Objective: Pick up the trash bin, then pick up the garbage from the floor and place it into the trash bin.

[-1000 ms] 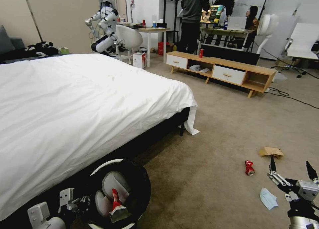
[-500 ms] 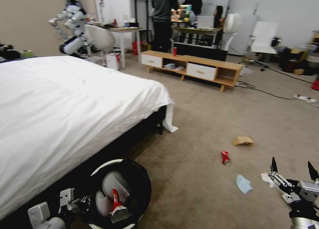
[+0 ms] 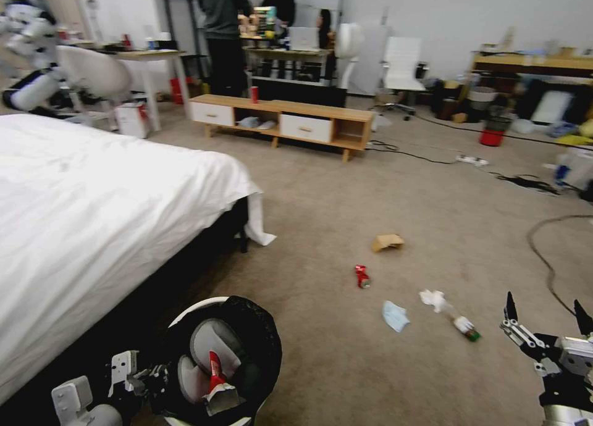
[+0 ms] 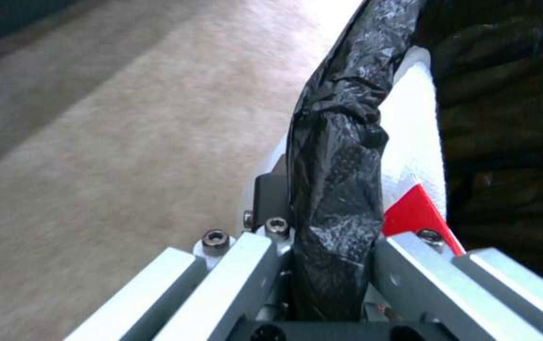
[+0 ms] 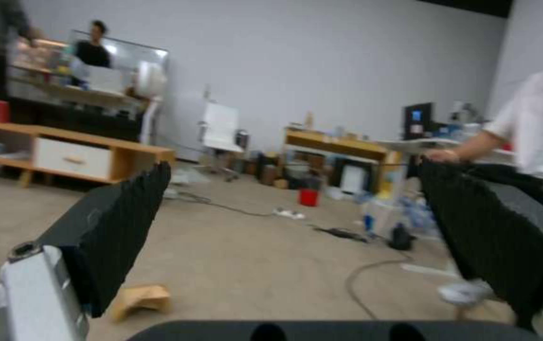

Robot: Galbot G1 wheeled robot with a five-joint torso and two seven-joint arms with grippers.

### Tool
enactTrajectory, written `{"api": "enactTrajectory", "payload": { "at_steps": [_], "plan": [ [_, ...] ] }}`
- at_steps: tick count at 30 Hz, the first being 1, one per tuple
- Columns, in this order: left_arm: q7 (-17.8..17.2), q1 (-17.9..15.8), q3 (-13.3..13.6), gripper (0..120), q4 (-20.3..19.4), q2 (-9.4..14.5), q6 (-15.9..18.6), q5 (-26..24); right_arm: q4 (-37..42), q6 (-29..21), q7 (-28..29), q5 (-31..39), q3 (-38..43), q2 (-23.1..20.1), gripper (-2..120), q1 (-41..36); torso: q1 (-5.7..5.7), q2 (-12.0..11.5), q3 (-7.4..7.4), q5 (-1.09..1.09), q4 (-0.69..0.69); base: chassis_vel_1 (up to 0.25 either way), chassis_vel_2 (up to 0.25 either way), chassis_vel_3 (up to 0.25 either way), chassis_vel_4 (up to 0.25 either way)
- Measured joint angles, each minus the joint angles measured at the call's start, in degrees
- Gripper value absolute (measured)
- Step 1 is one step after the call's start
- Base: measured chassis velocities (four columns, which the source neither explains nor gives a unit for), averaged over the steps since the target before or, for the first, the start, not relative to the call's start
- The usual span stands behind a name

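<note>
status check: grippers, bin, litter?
Left gripper shut on bin rim, low left. Right gripper open, empty, low right. On carpet: can, mask, tissue, bottle, paper bag. Nothing blocking them.

The trash bin (image 3: 247,327) sits at the lower left of the head view, clamped at its rim by my left tool (image 3: 139,376), with the bed (image 3: 92,216) behind it filling the left. My right tool (image 3: 545,318) hangs spread at the lower right. On the floor (image 3: 321,216) between them, from far to near, lie the paper bag (image 3: 386,242), the crushed can (image 3: 361,276), the tissue, the face mask (image 3: 395,315) and the small bottle (image 3: 464,328).
</note>
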Motion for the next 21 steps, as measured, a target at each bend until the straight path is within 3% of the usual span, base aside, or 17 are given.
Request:
{"api": "enactTrajectory", "payload": {
  "at_steps": [11,15,21],
  "plan": [
    [0.07,-0.01,-0.05,1,0.00,-0.26,0.00,-0.08,-0.59,0.31,0.01,0.00,-0.01,0.01,100,0.09,0.01,0.00,0.00,0.01,-0.03,-0.113,-0.115,-0.107,-0.108],
    [0.04,-0.18,-0.15,1,0.13,-0.26,0.00,-0.17,-0.79,0.33,-0.03,0.00,-0.12,0.00,100,0.41,0.01,0.00,0.00,0.00,0.03,0.000,0.000,0.000,0.000],
    [-0.19,-0.42,-0.45,1,0.49,-0.23,-0.02,-0.29,-1.43,0.73,-0.35,-0.06,-0.27,-0.03,100,1.02,0.01,0.00,0.00,0.00,0.00,0.000,0.000,0.000,0.000]
  ]
}}
